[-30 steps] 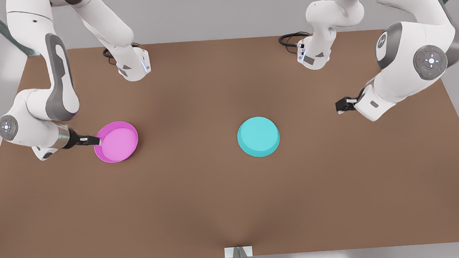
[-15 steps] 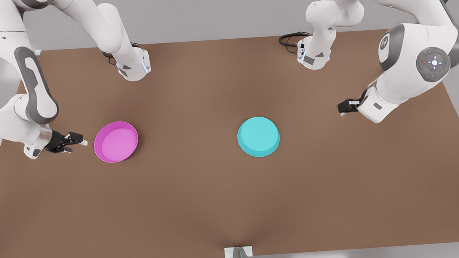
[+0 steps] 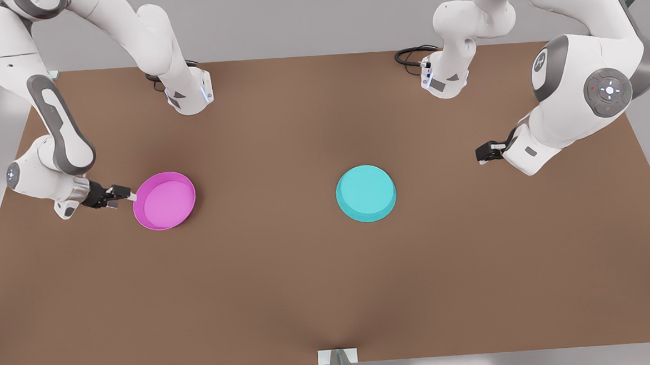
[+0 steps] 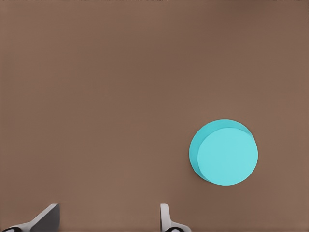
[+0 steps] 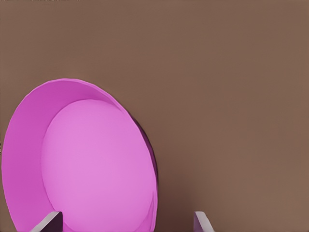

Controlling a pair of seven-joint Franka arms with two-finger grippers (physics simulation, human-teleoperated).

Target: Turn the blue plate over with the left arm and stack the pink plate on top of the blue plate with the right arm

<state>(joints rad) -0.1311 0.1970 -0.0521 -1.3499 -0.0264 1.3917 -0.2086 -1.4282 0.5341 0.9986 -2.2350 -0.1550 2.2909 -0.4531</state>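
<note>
The pink plate (image 3: 164, 201) lies open side up on the brown table (image 3: 286, 284), toward the front view's left; it is large in the right wrist view as the pink plate (image 5: 91, 164). My right gripper (image 3: 128, 196) is low, just off that plate's outer rim, and open; its fingertips (image 5: 49, 221) stand wide apart. The blue plate (image 3: 366, 193) rests base up near the middle; the left wrist view has the blue plate (image 4: 223, 152) farther off. My left gripper (image 3: 480, 153) hovers open toward the front view's right, well apart from it, fingertips (image 4: 165, 217) spread.
Both arm bases (image 3: 189, 95) (image 3: 445, 79) stand at the table's back edge with black cables (image 3: 410, 55) beside them. A small bracket (image 3: 338, 357) sits at the middle of the front edge. Wide bare tabletop lies between and in front of the plates.
My right gripper was at the pink plate's rim, pulled away to the front view's left, and has now come back close to the rim. The left arm shifted only slightly. Neither plate moved.
</note>
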